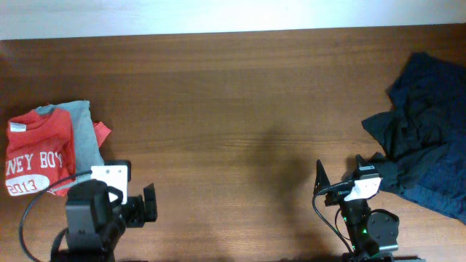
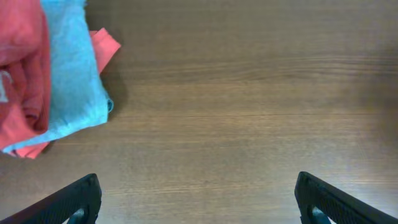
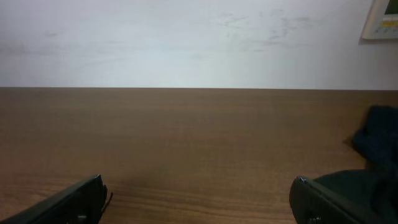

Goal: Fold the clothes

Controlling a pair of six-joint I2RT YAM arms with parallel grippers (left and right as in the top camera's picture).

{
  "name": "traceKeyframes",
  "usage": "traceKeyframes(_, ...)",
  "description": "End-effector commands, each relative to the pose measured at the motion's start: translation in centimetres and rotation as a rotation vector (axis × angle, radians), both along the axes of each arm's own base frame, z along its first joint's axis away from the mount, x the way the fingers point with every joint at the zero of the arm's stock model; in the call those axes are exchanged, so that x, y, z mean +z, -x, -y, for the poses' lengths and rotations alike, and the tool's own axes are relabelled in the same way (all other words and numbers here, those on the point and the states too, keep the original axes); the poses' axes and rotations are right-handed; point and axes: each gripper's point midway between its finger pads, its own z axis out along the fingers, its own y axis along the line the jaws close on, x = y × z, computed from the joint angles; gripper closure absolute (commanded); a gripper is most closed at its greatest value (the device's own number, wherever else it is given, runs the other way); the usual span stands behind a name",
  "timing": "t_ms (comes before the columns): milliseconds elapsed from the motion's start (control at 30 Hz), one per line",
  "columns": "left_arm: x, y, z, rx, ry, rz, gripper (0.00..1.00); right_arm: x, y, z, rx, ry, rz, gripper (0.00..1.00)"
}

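- Overhead: high above, looking straight down on the whole table (image 1: 233,94).
- Left wrist: low and close, tilted down onto the wood; shares the folded orange-red T-shirt (image 2: 22,74) with overhead.
- Right wrist: low, facing level across the tabletop toward the wall (image 3: 186,37); shares the navy garment (image 3: 376,134) with overhead.

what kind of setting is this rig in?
Probably an indoor lab or office bench: a wooden table against a plain white wall, with a folded red T-shirt and a crumpled navy garment as props.
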Motion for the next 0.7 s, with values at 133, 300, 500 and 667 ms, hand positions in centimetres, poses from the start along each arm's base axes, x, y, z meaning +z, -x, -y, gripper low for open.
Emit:
traceKeyframes(133,-4.0,1.0,-0.6,0.021,-0.029,0.096,0.01,-0.4,0.0,0.3,-0.013,0.01,-0.009,0.01)
traceKeyframes(300,-5.4,-0.7,-0.1,0.004,-0.008,0.258,0.01,-0.4,0.0,0.3,-0.013,0.01,-0.009,0.01)
traceKeyframes(500,-3.7,-3.7,0.5,-0.022,0.013,0.566,0.01,-0.4,0.0,0.3,-0.013,0.01,-0.009,0.01)
traceKeyframes(667,-1.2,-5.1,0.6,-0.033,0.017,0.814,0.01,-0.4,0.0,0.3,-0.013,0.01,-0.009,0.01)
